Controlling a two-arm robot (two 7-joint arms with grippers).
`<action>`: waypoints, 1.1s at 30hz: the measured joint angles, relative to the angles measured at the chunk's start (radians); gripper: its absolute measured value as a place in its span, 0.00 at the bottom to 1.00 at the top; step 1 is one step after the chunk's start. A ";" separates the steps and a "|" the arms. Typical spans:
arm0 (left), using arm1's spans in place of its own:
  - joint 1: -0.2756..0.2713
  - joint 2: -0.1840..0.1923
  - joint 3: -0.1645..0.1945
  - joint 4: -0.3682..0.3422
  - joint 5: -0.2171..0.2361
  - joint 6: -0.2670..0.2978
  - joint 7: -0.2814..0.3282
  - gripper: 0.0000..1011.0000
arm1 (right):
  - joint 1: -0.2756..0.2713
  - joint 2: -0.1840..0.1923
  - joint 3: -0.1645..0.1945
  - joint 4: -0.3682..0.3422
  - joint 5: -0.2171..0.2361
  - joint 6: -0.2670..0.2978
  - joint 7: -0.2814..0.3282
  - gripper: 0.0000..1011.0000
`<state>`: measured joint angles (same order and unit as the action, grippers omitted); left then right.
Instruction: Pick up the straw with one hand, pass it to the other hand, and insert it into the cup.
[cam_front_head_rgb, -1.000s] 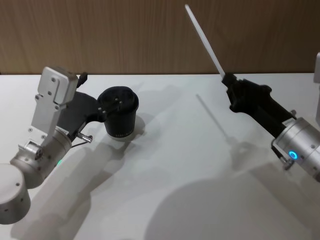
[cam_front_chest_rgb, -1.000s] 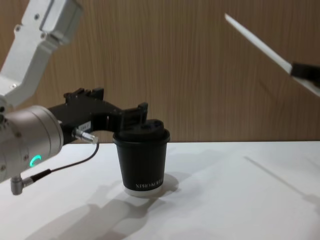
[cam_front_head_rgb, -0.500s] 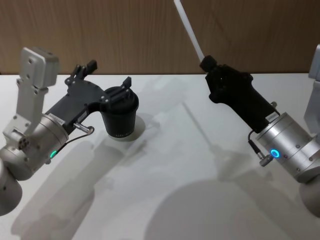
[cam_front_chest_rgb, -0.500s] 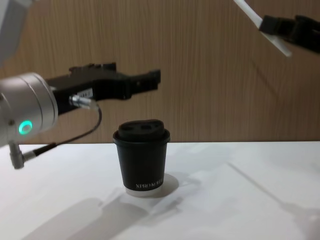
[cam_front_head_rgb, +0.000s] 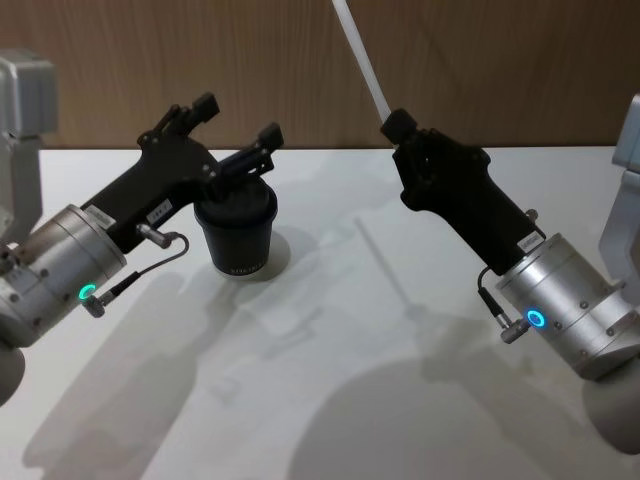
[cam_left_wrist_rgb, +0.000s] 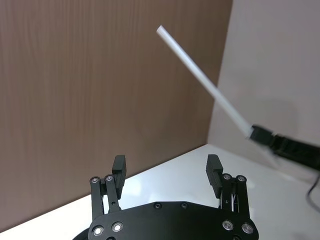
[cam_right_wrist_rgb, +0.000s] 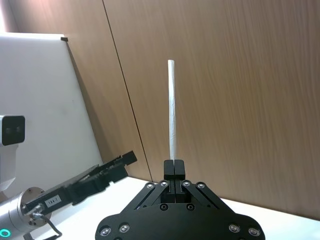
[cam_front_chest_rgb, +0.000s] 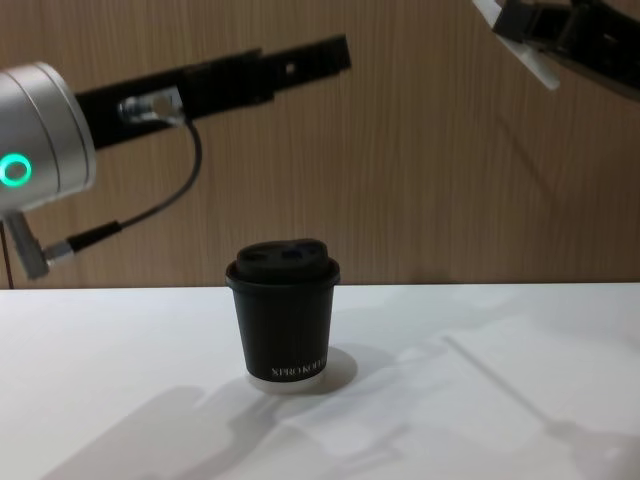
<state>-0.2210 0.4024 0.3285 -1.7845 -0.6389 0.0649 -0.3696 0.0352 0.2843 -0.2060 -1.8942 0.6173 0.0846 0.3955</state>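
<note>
Right gripper (cam_front_head_rgb: 397, 126) up high, fingers clenched on the lower end of the straw (cam_front_head_rgb: 362, 62), straw slanting up and leftward, left gripper (cam_front_head_rgb: 238, 118) hovering high above the cup (cam_front_head_rgb: 236, 232), fingers spread wide, lidded cup upright on the white counter (cam_front_head_rgb: 330, 400).

Bright light falls from above; broad, soft grey shadows lie on the white desk (cam_front_head_rgb: 320, 300).

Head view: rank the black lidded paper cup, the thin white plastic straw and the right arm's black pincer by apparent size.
Largest: right arm's black pincer, raised, so possibly nearer the camera.
Then: black lidded paper cup.
Smallest in area: thin white plastic straw, its top leaving the frame.
</note>
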 joint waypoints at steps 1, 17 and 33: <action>0.000 -0.001 -0.006 -0.004 -0.031 0.007 -0.018 0.99 | -0.002 -0.001 -0.002 -0.003 0.001 -0.001 -0.001 0.00; -0.027 -0.047 -0.041 0.019 -0.284 0.077 -0.146 0.99 | -0.012 -0.006 -0.012 -0.018 0.008 -0.004 -0.007 0.01; -0.138 -0.120 -0.012 0.165 -0.448 0.145 -0.245 0.99 | -0.015 -0.008 -0.015 -0.021 0.010 -0.006 -0.008 0.01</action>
<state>-0.3586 0.2826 0.3169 -1.6192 -1.0868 0.2102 -0.6147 0.0203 0.2765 -0.2205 -1.9156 0.6273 0.0791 0.3871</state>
